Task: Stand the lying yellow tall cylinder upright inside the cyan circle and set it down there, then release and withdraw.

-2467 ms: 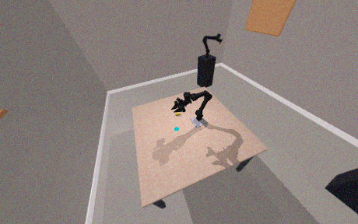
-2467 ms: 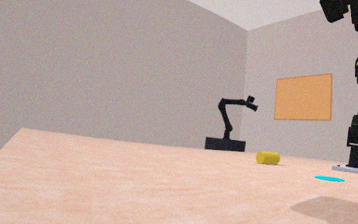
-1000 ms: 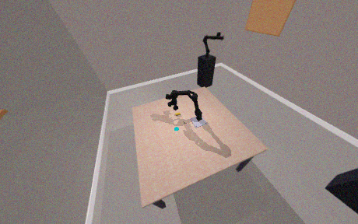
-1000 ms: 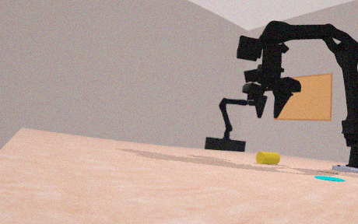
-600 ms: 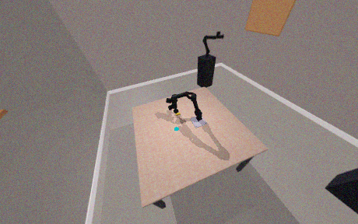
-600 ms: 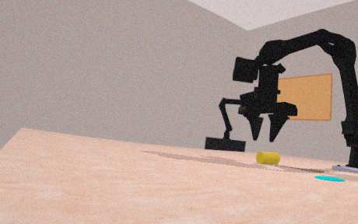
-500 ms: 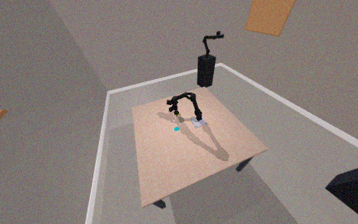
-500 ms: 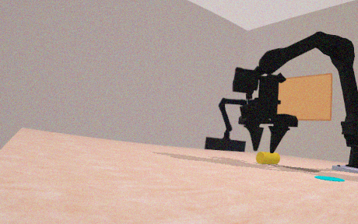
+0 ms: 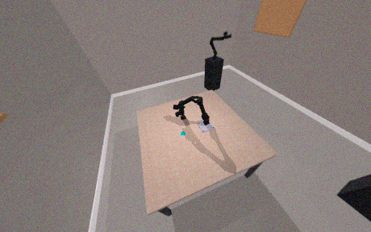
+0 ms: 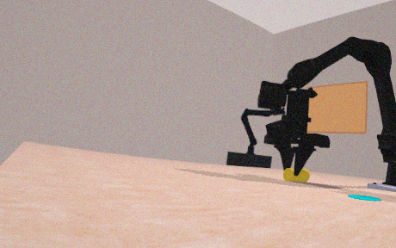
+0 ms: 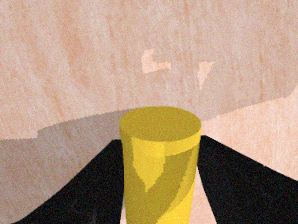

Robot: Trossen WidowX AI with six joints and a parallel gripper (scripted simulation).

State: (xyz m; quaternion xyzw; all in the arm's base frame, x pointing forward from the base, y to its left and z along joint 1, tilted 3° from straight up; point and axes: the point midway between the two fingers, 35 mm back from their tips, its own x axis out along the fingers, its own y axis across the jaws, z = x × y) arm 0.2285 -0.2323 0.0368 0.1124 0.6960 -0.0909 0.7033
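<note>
The yellow tall cylinder (image 10: 304,175) (image 11: 159,175) lies on its side on the table. In the wrist view its round end faces the top of the picture. My gripper (image 9: 183,118) (image 10: 292,172) (image 11: 159,147) points down over it and is shut on it, with one finger against each long side. In the top view the arm hides nearly all of the cylinder. The cyan circle (image 9: 182,133) (image 10: 364,198) is flat on the table, apart from the cylinder, to its right in the exterior view. Nothing stands on the circle. The wrist view does not show it.
The arm's pale base plate (image 9: 206,127) (image 10: 379,186) is on the table (image 9: 169,173) (image 10: 129,207), beyond the cyan circle in the exterior view. A second black arm (image 9: 214,46) (image 10: 247,129) stands on a dark pedestal (image 9: 213,74) off the table. Arm shadows cross the table top.
</note>
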